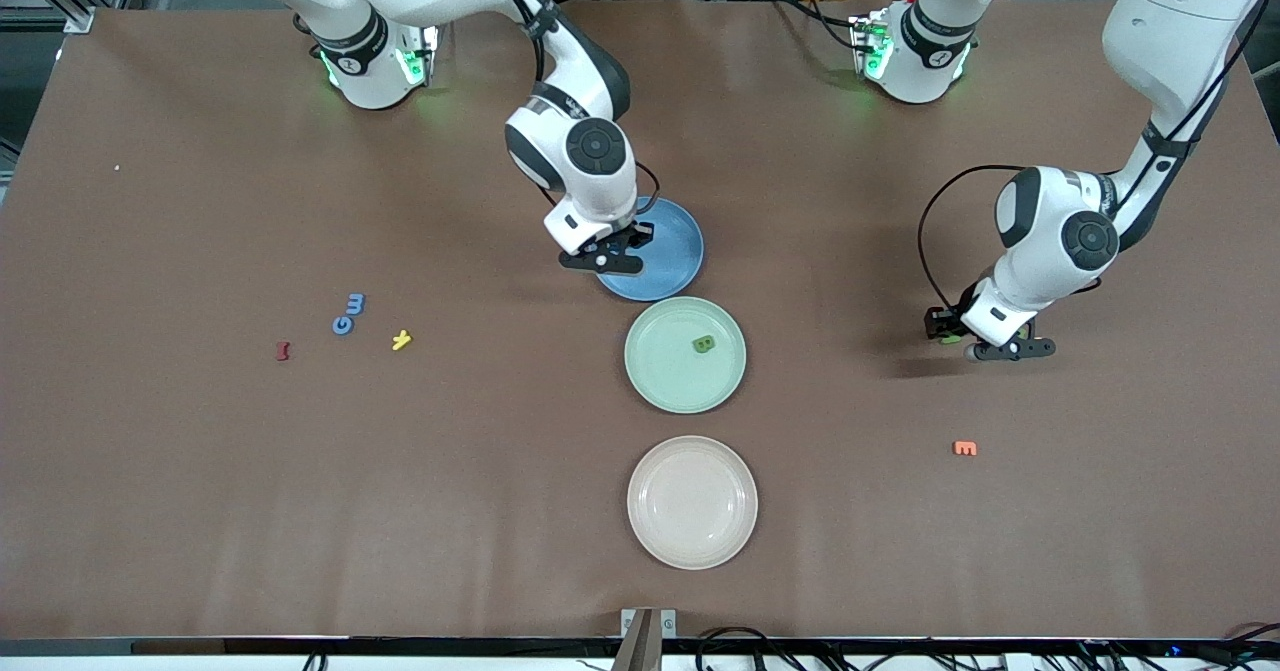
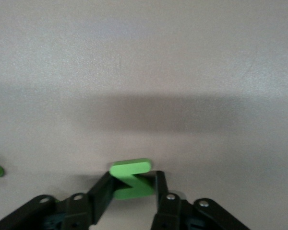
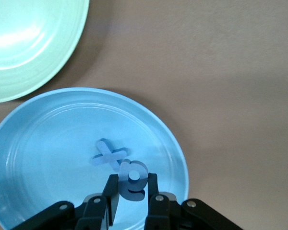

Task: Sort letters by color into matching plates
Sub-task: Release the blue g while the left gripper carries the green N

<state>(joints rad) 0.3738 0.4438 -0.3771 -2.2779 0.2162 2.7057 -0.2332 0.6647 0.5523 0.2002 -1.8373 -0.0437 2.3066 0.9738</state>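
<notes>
right gripper [image 3: 133, 184]: over round blue plate [image 3: 43, 143], pinching blue flat letter [image 3: 133, 178]
left gripper [image 2: 134, 184]: clamped on green flat letter [image 2: 130, 173], over brown table [image 1: 200, 471]

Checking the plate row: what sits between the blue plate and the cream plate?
The green plate, holding one green letter, lies between the blue plate and the cream plate, as the front view shows.

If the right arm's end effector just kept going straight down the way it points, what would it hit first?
Most likely the blue plate. The right end effector, shut on a blue letter, hangs over it, beside a blue X-shaped letter lying inside. Its height above the plate is unclear.
</notes>
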